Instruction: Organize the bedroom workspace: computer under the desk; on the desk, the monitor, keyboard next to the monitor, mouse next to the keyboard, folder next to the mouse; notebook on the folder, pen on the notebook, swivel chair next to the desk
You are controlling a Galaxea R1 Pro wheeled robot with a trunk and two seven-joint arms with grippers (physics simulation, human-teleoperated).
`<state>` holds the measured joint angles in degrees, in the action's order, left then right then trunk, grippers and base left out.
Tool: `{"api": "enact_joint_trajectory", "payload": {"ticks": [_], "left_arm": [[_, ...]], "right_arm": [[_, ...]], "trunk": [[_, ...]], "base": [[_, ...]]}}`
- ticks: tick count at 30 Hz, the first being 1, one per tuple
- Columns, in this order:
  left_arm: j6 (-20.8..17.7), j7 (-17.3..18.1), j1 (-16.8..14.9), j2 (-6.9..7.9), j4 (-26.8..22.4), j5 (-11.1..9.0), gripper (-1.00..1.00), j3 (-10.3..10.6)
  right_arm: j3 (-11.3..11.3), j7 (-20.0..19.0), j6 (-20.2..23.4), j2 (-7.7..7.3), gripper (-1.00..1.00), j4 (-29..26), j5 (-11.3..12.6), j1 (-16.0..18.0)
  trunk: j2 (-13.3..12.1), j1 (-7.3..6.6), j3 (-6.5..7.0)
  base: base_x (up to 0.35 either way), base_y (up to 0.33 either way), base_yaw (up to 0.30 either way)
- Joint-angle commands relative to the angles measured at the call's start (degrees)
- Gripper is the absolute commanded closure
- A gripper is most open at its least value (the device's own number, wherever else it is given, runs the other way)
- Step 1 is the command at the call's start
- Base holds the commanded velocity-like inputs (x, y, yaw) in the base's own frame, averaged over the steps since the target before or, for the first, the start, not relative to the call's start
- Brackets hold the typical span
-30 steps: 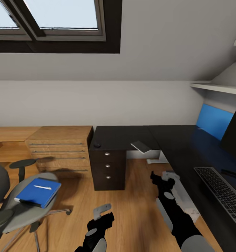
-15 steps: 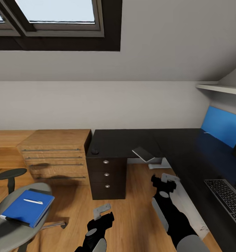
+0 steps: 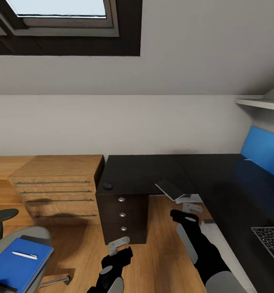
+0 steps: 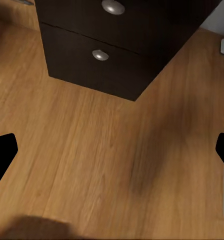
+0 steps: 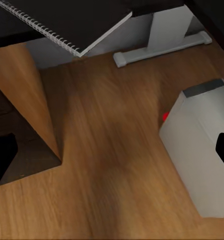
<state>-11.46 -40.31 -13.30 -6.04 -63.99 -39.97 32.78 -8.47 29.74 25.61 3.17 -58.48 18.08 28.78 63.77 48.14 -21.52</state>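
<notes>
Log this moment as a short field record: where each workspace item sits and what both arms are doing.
folder: blue folder lies on the swivel chair seat
pen: pen rests on the folder
mouse: mouse at the desk corner above the drawers
notebook: spiral notebook overhangs the desk edge
keyboard: keyboard on the desk, far right
computer: computer on the floor beside the desk
left gripper: jaws open, empty
right gripper: jaws open, empty

We see a white wall (image 3: 112, 122) under a sloped ceiling (image 3: 185, 61), where a dark-framed skylight (image 3: 64, 16) shows pale sky. Against the wall stands a light wooden drawer unit (image 3: 55, 187) with long bar handles, casting a soft shadow on the warm wood plank floor (image 3: 157, 240). High at the far side a white shelf (image 3: 259, 103) juts from the wall.
</notes>
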Motion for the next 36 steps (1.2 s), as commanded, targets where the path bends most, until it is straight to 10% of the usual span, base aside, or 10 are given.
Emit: {"api": "enact_joint_trajectory", "payload": {"ticks": [1,36], "left_arm": [[-0.23,-0.38,-0.05,0.02,-0.08,-0.2,-1.0,0.09],[0.12,-0.4,-0.05,-0.2,0.71,-0.22,-1.0,0.01]], "right_arm": [[-0.2,0.5,0.19,0.01,-1.0,-0.16,0.48,0.04],[-1.61,0.29,-5.39,0.23,-1.0,-0.43,0.47,-0.13]], "trunk": [[0.04,0.04,-0.1],[0.04,0.04,-0.8]], "base": [[0.327,0.0,0.09],[0.233,-0.046,0.125]]}}
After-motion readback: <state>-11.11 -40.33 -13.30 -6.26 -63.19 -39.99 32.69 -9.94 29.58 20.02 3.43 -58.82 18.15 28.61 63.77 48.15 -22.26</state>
